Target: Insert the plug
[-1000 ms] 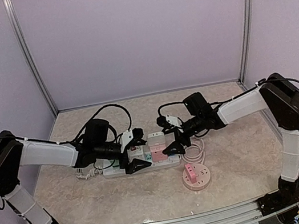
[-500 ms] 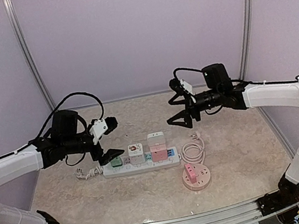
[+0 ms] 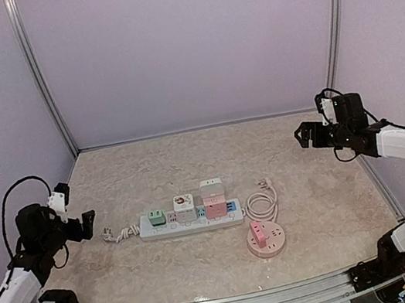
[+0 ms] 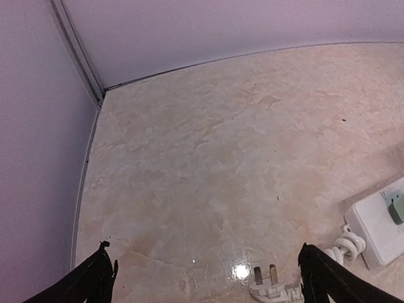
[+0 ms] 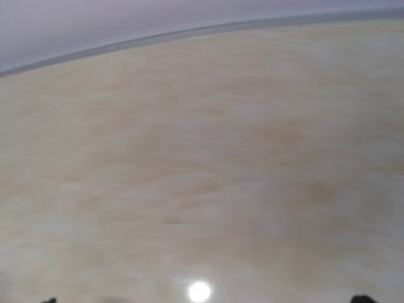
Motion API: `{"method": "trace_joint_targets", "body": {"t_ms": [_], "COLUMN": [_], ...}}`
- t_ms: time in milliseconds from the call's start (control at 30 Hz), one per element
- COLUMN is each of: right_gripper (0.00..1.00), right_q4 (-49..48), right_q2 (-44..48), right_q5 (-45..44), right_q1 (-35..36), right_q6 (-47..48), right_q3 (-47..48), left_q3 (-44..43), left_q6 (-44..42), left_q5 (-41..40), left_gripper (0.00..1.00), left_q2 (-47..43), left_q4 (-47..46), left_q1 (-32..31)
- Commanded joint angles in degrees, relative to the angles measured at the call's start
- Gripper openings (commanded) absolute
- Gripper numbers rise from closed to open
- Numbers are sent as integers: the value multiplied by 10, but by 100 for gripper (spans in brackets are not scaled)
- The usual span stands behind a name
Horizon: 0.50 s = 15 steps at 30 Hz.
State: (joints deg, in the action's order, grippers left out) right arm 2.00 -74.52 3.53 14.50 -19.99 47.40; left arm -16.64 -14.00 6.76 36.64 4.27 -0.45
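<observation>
- The left tool (image 4: 205,260) is held spread, well left of the power strip (image 3: 171,228).
- The right tool (image 3: 303,135) is held spread, well right of it.
- The pink plug (image 3: 212,197) is seated in the power strip's right half.

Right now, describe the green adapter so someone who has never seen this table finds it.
Find the long white power strip mid-table. Three blocks sit plugged along it; the green adapter is the leftmost in the top view. It is the only green one and lower than the white adapter and pink adapter beside it.
</observation>
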Motion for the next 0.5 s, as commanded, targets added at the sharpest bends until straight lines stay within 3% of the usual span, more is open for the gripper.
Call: {"method": "trace_joint_targets", "body": {"t_ms": [0,100,367,467], "right_gripper": [100,100,100,99], "right_q4": [37,15,-111,-102], "right_q2": [75,139,312,343], "right_q5": [-123,-169,-242,-266], "right_q1": [-15,-15,-15,-15], "right_q6": [-2,12,-14,-11], "right_q3": [-62,-122,-292,-312], "left_q3": [46,48,75,83], "left_q6": [84,82,91,87], "left_q5": [16,-4,59,85], "left_gripper": [99,99,99,99], "left_q2": [-96,-130,-143,-141], "left_q4": [-110,-109,-119,-121], "left_q1": [60,77,109,109]}}
